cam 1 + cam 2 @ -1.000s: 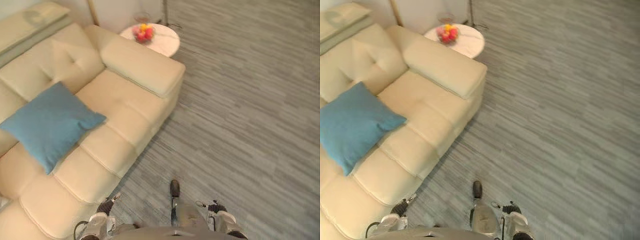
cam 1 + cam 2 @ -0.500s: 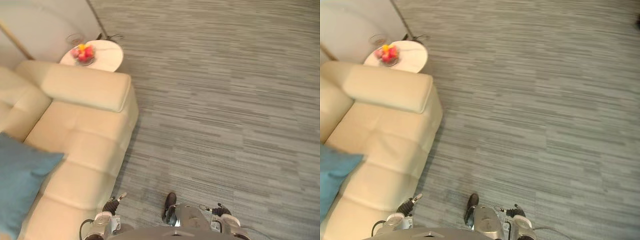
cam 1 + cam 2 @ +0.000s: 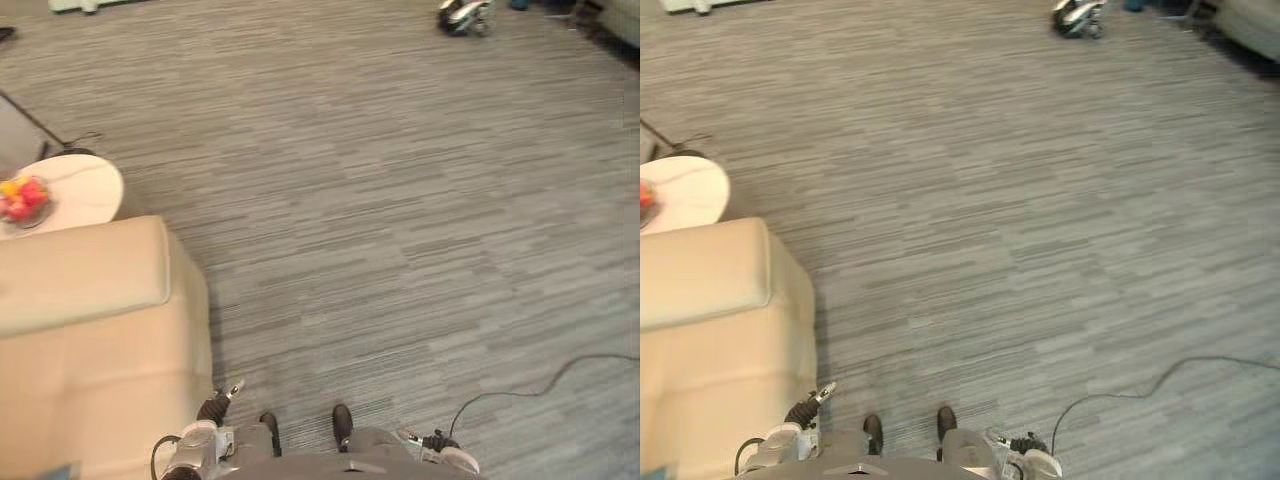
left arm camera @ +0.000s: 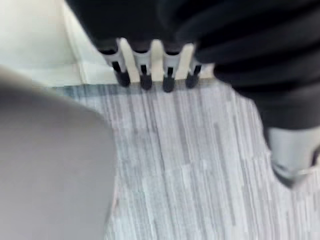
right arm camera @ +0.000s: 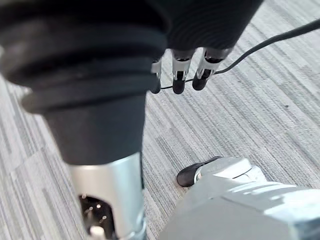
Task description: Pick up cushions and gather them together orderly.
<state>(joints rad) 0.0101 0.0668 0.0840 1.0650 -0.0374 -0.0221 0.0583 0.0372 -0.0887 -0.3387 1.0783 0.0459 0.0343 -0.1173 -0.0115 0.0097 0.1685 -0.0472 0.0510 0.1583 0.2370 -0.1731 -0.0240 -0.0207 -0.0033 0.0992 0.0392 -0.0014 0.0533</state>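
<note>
Cushion corner (image 3: 62, 472), blue, on sofa (image 3: 90, 330), near empty, straight-fingered left hand (image 4: 150, 55); right hand (image 5: 180, 70) likewise empty, over carpet (image 3: 400, 200).

The sofa (image 3: 90, 330) is cut off at the left and bottom edges. A tiny corner of a blue cushion (image 3: 62, 472) peeks in at the bottom left. The small thing (image 3: 463, 14) up top is too blurry to tell.

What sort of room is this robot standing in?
Most likely a living room or lounge, perhaps a staged one: a cream sofa, a small round side table beside it holding a bowl of fruit, and grey striped carpet across a wide floor.
</note>
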